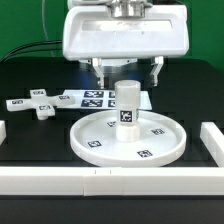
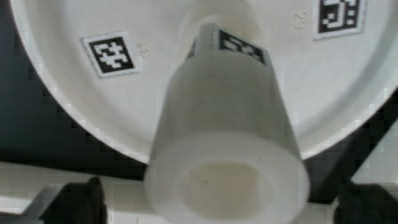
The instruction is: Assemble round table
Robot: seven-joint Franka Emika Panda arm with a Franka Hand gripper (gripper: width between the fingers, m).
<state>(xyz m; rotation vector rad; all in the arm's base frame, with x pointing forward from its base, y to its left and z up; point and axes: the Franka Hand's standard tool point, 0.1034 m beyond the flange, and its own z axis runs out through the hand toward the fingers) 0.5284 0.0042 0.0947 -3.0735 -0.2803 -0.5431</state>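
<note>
The large round rimmed disc [image 1: 95, 140] lies flat on the black table, tags facing up. The short cylinder post [image 1: 126, 105] stands upright at its centre. My gripper [image 1: 128, 75] hangs straight above the post, open, with a finger on each side of the post's top and a gap to it on both sides. In the wrist view the post [image 2: 214, 120] fills the middle, the disc [image 2: 107, 90] lies behind it, and my gripper [image 2: 222, 200] has its dark fingertips [image 2: 75, 200] spread wide of the post. The cross-shaped four-arm piece [image 1: 35, 103] lies at the exterior view's left.
The marker board [image 1: 95, 97] lies flat behind the disc. Long white border bars run along the front [image 1: 110, 182], at the exterior view's left [image 1: 3, 130] and at its right [image 1: 213, 137].
</note>
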